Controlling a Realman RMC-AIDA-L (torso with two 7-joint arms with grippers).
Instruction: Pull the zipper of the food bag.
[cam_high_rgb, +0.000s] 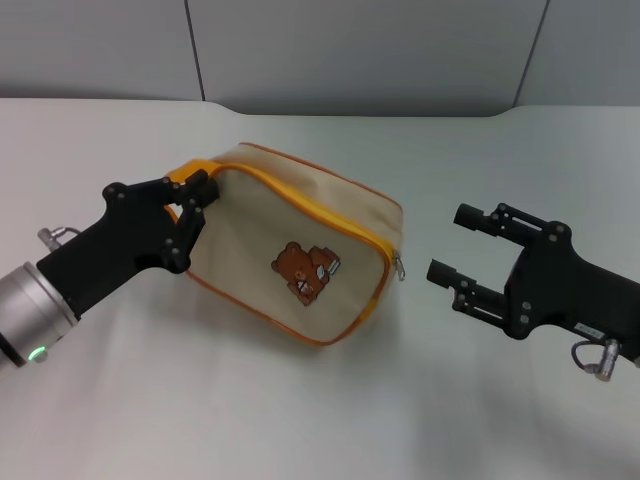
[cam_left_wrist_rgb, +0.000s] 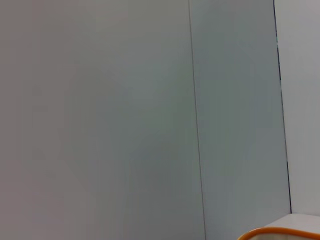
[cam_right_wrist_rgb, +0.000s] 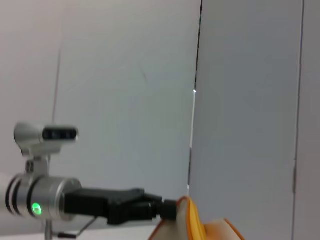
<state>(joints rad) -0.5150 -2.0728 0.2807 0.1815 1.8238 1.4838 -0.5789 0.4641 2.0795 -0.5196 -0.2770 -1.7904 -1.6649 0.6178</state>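
The food bag (cam_high_rgb: 300, 235), beige canvas with orange-yellow piping and a brown bear patch (cam_high_rgb: 305, 272), lies on the white table. Its zipper track runs along the top edge, and the small silver zipper pull (cam_high_rgb: 399, 267) hangs at the bag's right end. My left gripper (cam_high_rgb: 193, 200) is shut on the orange side loop handle (cam_high_rgb: 183, 181) at the bag's left end. It also shows in the right wrist view (cam_right_wrist_rgb: 167, 210), pinching the orange loop (cam_right_wrist_rgb: 189, 216). My right gripper (cam_high_rgb: 448, 243) is open, just right of the zipper pull and apart from it.
The white table (cam_high_rgb: 300, 420) extends around the bag, with its rear edge meeting a grey panelled wall (cam_high_rgb: 350, 50). The left wrist view shows only the wall and a strip of the bag's orange trim (cam_left_wrist_rgb: 272, 232).
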